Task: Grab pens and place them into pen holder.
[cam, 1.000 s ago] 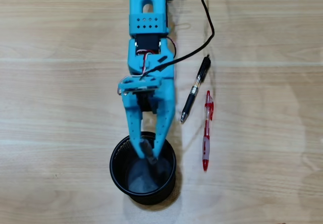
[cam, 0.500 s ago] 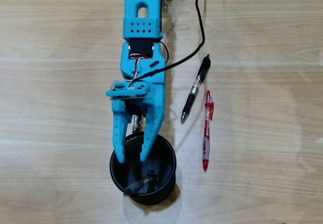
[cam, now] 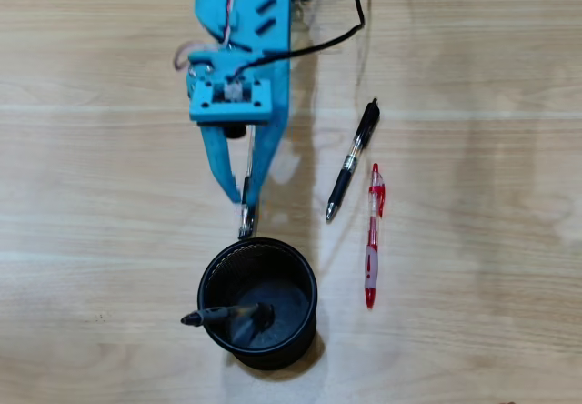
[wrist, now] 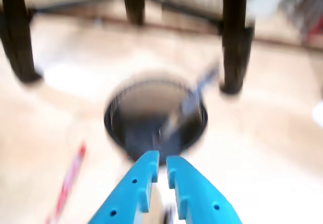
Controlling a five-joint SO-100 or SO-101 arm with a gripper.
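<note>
On the left of the overhead view we are watching the round black wire-mesh pen holder [cam: 258, 308], which is sitting on the pale wooden surface [cam: 473, 85] with one dark pen [cam: 227, 315] lying across its inside, tip poking over the left rim. Just above it our turquoise two-finger hand [cam: 244, 193] is hovering clear of the rim, its fingers nearly together and carrying nothing; the wrist view [wrist: 160, 164] is showing the same narrow gap, though that picture is blurred. Moving right, a black pen with a clear barrel [cam: 352, 159] is lying tilted, and just beside it a red and clear pen [cam: 373, 236] is lying almost straight. For the next pick we are judging that opening wide, squaring the fingers across the black pen's middle and descending straight would work best, so the red neighbour is not getting nudged.
</note>
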